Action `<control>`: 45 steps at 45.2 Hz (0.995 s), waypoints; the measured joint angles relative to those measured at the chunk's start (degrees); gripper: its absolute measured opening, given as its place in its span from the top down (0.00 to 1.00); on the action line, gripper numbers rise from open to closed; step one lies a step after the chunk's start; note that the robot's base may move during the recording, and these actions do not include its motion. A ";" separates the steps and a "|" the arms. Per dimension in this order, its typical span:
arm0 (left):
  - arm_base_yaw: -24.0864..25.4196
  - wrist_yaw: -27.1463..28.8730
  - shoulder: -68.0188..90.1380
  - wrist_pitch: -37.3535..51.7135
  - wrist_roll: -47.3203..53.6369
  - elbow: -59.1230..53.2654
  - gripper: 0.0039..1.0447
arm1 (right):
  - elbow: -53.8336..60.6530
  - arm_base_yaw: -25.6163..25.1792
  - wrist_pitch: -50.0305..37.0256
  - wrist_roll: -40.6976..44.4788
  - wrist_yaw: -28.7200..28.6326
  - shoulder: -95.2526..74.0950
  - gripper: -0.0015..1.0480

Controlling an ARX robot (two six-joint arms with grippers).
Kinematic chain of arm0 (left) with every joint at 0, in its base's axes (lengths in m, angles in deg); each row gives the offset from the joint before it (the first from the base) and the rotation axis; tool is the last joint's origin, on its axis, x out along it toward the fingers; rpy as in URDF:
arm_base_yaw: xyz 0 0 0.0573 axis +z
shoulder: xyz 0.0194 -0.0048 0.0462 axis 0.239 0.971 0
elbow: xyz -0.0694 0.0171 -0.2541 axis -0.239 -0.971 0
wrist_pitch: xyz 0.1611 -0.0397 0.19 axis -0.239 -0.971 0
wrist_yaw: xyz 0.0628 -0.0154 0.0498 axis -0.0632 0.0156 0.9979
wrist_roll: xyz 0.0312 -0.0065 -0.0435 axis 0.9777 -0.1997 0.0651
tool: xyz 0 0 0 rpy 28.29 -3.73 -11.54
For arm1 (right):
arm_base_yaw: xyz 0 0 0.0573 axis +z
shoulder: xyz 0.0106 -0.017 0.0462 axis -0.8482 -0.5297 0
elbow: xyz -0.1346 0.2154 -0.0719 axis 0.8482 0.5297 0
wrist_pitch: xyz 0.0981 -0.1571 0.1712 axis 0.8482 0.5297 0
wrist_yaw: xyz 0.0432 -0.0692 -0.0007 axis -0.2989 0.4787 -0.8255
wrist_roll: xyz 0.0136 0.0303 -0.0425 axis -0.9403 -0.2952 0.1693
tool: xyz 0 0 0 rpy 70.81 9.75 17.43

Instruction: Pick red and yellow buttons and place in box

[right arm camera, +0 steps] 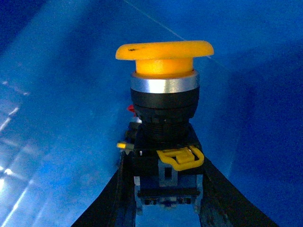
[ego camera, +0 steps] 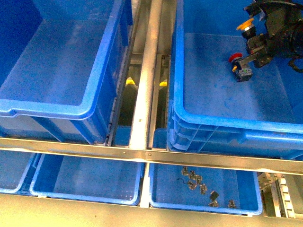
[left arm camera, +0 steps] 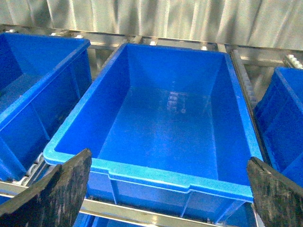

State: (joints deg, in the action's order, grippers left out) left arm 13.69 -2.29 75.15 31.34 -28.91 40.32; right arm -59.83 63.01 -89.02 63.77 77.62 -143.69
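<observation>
One button, the yellow button (right arm camera: 163, 61), is clamped by its black body in the right end effector (right arm camera: 165, 189) above the box (ego camera: 222, 123) where the red button (ego camera: 235, 58) already lies, so releasing it carelessly could knock that one; the left end effector (left arm camera: 165, 189) hangs wide open.

One yellow button (ego camera: 245, 25), one red button (ego camera: 235, 58), two large bins (ego camera: 94, 101).

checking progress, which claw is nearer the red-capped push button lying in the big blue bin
Right. The right claw, gripping the yellow-capped push button, hangs just beside the red-capped push button. The left claw is over a different blue bin.
</observation>
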 joint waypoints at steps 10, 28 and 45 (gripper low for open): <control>0.00 0.00 -0.02 0.00 0.00 0.00 0.07 | -8.07 -0.92 5.42 -1.18 5.16 -7.23 0.75; 0.00 0.00 0.00 0.00 0.00 0.00 0.07 | -10.27 -2.03 7.17 -4.68 10.25 -11.17 0.57; 0.00 0.00 -0.02 0.00 0.00 0.00 0.07 | -4.22 -1.99 1.75 -4.81 9.55 -7.52 0.09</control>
State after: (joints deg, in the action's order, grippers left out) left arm 13.69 -2.29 75.13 31.34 -28.91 40.32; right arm -64.05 61.02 -87.27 58.96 87.17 -151.21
